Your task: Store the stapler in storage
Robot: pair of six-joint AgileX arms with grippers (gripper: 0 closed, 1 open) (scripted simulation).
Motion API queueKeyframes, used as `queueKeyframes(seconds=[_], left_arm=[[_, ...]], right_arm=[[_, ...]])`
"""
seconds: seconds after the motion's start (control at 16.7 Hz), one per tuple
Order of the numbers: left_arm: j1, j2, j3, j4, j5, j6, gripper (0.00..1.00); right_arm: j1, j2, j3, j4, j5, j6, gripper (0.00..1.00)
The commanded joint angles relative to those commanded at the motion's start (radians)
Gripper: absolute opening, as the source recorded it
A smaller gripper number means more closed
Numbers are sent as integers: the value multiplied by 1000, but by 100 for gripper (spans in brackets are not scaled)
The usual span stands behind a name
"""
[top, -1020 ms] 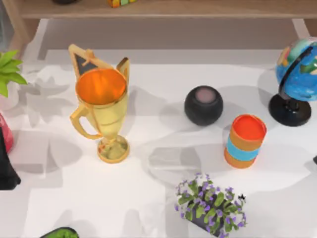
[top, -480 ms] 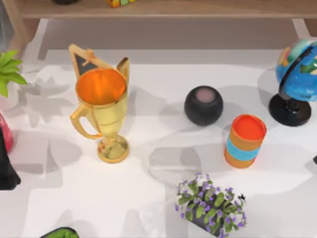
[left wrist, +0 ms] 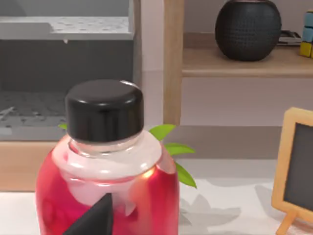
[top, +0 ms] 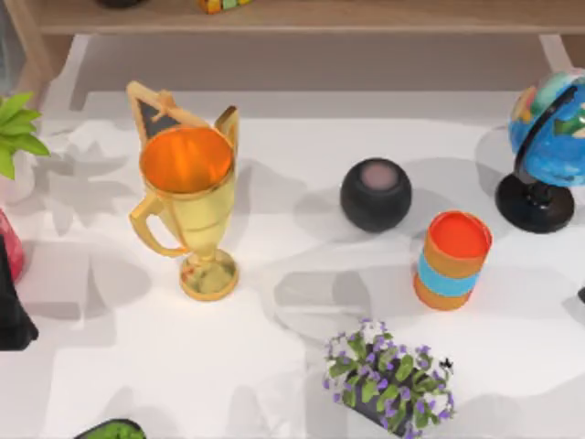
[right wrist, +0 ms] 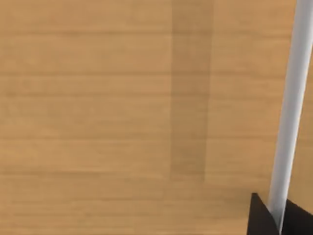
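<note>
Overhead, a gold trophy (top: 189, 206) — left wrist faces a red bottle (left wrist: 110, 191); grips unreadable.

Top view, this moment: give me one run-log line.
stage: stapler unseen | left arm: table's left edge beside red bottle | centre: gold trophy, black speaker, orange can, flower pot | right: globe

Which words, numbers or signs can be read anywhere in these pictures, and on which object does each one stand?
None can be read.
The globe shows only coloured patches.
The small chalkboard has a blank dark face.
The red bottle and the orange can carry no lettering.
</note>
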Motion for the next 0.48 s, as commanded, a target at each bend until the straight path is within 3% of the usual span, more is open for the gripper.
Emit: queueKeyframes(seconds=[0.48], left_arm=[[0, 0, 0, 0, 0, 0, 100]], right_arm=[[-22, -26, -70, 41, -24, 1, 0]])
